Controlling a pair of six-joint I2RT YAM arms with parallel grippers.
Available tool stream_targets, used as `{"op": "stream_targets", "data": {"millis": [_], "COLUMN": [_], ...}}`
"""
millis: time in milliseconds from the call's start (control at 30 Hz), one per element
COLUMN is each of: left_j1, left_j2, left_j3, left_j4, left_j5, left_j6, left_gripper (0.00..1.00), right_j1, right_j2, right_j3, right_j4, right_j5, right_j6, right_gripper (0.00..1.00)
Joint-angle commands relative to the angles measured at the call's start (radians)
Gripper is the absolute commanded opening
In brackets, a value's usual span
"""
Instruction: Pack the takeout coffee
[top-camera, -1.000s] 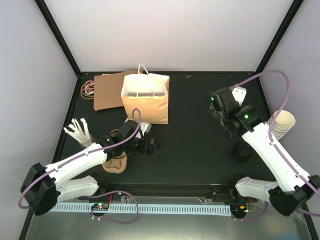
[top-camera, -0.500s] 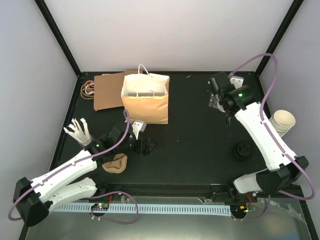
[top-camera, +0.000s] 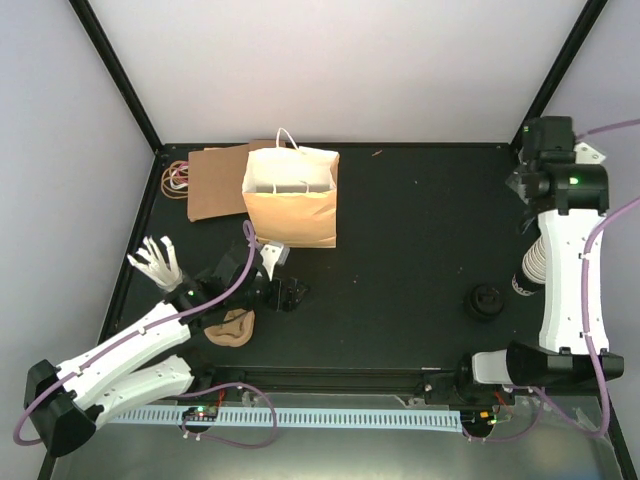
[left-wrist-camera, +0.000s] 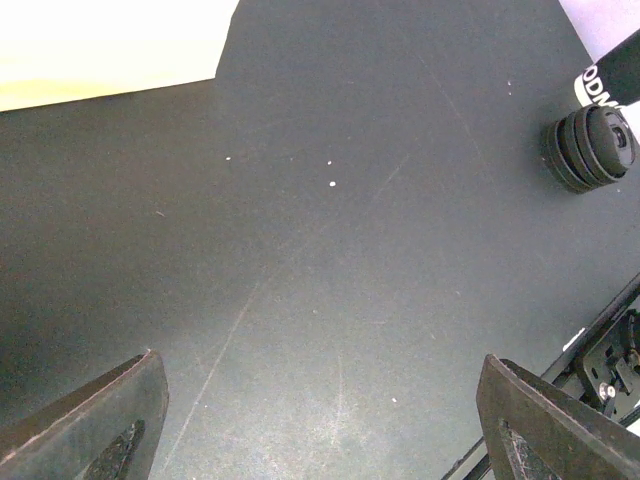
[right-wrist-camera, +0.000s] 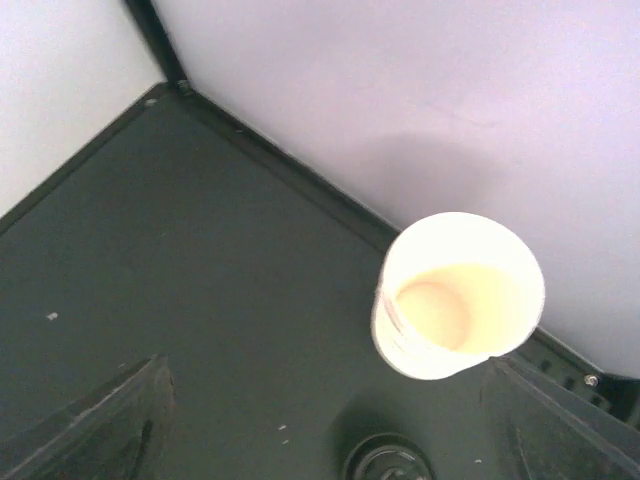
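A small stack of black cup lids lies right of centre on the black table. The left wrist view has it at the far right (left-wrist-camera: 590, 148), and it shows at the bottom edge of the right wrist view (right-wrist-camera: 385, 462). My left gripper (top-camera: 290, 293) hovers low, far left of it, open and empty (left-wrist-camera: 320, 430). My right gripper (top-camera: 528, 188) is high at the far right corner, open (right-wrist-camera: 335, 440) and looking down on a stack of cream lidless cups (right-wrist-camera: 460, 295). It holds nothing.
A paper bag (top-camera: 290, 195) stands open at the back, beside flat brown card (top-camera: 215, 183) and rubber bands (top-camera: 177, 178). White cutlery (top-camera: 155, 262) and the pulp cup tray (top-camera: 232, 326) lie by my left arm. The cup stack (top-camera: 530, 268) leans under my right arm.
My right arm has swung from mid-table to the far right corner, above the cup stack, with its jaws slightly narrower. My left arm drew back a little toward the left.
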Motion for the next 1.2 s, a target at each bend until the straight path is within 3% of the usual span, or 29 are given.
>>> {"op": "stream_targets", "data": {"millis": [0,100,233,567,867,1167], "left_j1": [-0.007,-0.006,-0.006,-0.007,-0.007,-0.006], "left_j2": [0.012,0.025,0.029,0.05,0.043,0.027], "left_j3": [0.067,0.083,0.084,0.107,0.102,0.109], "left_j4": [-0.02,-0.035,-0.029,-0.042,-0.039,-0.061], "left_j5": [-0.001,-0.001,0.007,0.023,0.016,-0.003], "left_j6": [0.031,0.039,0.04,0.057,0.06,0.065], "left_gripper": [0.87,0.87,0.87,0.87,0.87,0.88], "right_j1": [-0.149,-0.222,-0.327,-0.47,-0.485,-0.486], "right_j2": [0.002,0.009,0.061,0.084,0.111,0.168], "right_j3": [-0.009,-0.036,-0.042,-0.215,-0.206,-0.144], "right_j4": [-0.017,-0.002,-0.027,0.075,0.083,0.066], "right_j5": [-0.107,-0.151,-0.226,-0.411,-0.424,-0.418], "right_j6": [-0.012,-0.025,-0.036,-0.092,-0.102,-0.11], "right_gripper": [0.84,0.83,0.73,0.68,0.53,0.5]}}
